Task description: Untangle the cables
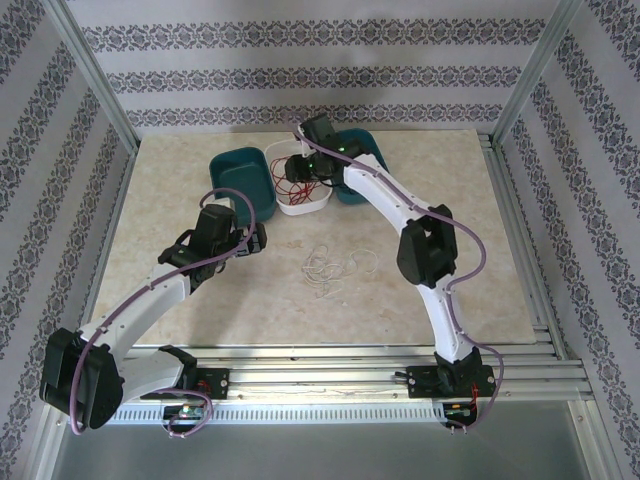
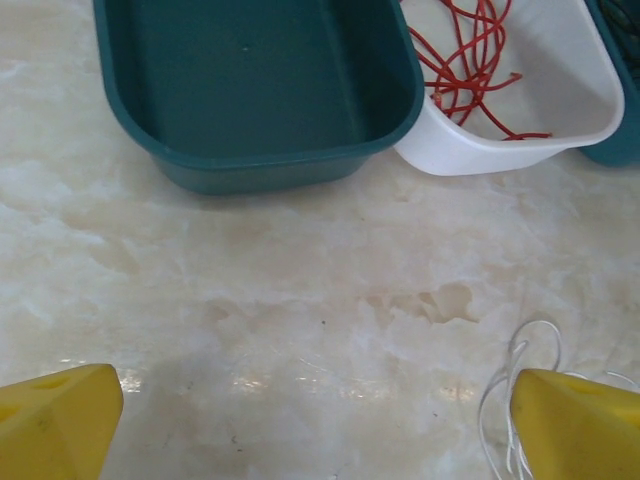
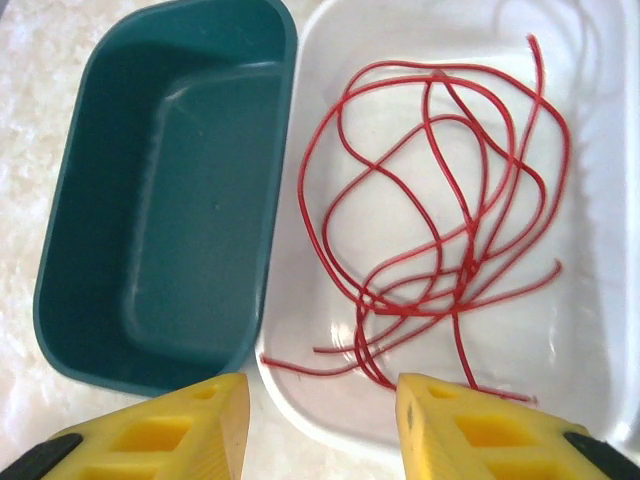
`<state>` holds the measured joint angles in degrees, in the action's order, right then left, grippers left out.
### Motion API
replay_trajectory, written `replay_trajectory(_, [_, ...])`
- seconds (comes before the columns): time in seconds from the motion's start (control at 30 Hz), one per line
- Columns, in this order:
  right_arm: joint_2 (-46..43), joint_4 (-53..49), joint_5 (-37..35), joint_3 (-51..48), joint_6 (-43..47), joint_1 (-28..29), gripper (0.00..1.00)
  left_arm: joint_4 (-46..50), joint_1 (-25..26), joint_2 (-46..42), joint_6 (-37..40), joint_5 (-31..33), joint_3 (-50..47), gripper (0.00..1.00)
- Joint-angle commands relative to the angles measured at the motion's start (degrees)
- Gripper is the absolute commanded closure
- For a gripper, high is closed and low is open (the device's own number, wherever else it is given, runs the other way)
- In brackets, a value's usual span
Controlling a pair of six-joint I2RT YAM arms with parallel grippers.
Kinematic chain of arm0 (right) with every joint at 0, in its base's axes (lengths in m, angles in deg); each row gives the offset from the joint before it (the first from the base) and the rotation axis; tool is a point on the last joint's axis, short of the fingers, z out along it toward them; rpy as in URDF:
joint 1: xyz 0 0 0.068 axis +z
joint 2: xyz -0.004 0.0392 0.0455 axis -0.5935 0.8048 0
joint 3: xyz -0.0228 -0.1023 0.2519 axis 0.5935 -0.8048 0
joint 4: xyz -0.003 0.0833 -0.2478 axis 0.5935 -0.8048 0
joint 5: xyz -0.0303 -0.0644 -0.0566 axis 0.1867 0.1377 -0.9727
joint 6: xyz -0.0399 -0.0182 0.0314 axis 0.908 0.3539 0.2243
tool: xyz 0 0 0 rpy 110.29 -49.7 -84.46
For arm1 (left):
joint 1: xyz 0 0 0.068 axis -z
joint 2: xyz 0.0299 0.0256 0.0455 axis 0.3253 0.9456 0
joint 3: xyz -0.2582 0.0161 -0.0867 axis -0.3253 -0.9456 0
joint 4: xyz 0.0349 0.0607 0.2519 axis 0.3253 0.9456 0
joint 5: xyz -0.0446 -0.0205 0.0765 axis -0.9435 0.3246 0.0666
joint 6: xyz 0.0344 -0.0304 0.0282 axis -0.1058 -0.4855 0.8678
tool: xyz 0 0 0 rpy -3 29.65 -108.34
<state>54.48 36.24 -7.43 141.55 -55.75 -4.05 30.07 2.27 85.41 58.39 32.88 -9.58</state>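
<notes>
A loose red cable (image 3: 440,230) lies coiled in the white tray (image 3: 590,330); it also shows as red cable (image 1: 293,181) and red cable (image 2: 468,58). My right gripper (image 3: 322,420) hovers open above the tray's near rim, nothing between its yellow fingers (image 3: 175,430); from above the right gripper (image 1: 301,168) is over the tray. A thin white cable (image 1: 335,268) lies tangled on the table's middle. My left gripper (image 2: 320,430) is open and empty above bare table, with white cable (image 2: 520,365) by its right finger (image 2: 580,425). The left gripper (image 1: 250,240) is left of the white cable. A black cable is partly in view in the right-hand teal bin.
An empty teal bin (image 1: 240,180) stands left of the white tray (image 1: 318,205), and a second teal bin (image 1: 358,175) stands behind the right arm. The empty teal bin (image 2: 260,90) is just ahead of the left gripper. Patterned walls and metal posts ring the marble table (image 1: 470,250).
</notes>
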Motion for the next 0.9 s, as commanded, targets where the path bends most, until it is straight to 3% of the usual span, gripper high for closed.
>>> replay_trajectory(0.0, [-8.7, 5.3, -3.4, -8.8, -0.9, -0.5, 0.55, -3.1, -0.1, 1.3, 1.7, -3.3, 1.3, 0.00])
replay_trajectory(0.27, [-28.8, 14.9, -8.4, -38.1, -4.0, -2.3, 0.48, -7.8, 3.7, 5.5, 4.0, -11.3, 2.1, 0.00])
replay_trajectory(0.4, [-36.1, 13.9, -11.3, -47.9, -5.8, -2.9, 0.26, -8.3, 7.5, 9.1, 9.9, -17.2, 4.2, 0.04])
replay_trajectory(0.47, [-39.7, 13.9, -12.4, -52.6, -7.7, -3.4, 0.02, -8.0, 8.9, 10.0, 15.7, -21.2, 5.0, 0.08])
replay_trajectory(0.6, [-46.5, 14.0, -13.9, -60.5, -9.9, -4.4, 0.02, -3.9, 10.7, 10.2, 30.7, -28.5, 6.6, 0.12])
replay_trajectory(0.7, [-50.1, 13.4, -14.0, -63.9, -11.3, -5.7, 0.02, 0.3, 11.6, 11.1, 40.8, -29.3, 7.8, 0.14])
replay_trajectory(0.87, [-54.3, 13.0, -14.1, -67.8, -13.4, -7.5, 0.02, 0.2, 12.0, 13.5, 47.9, -28.7, 7.6, 0.19])
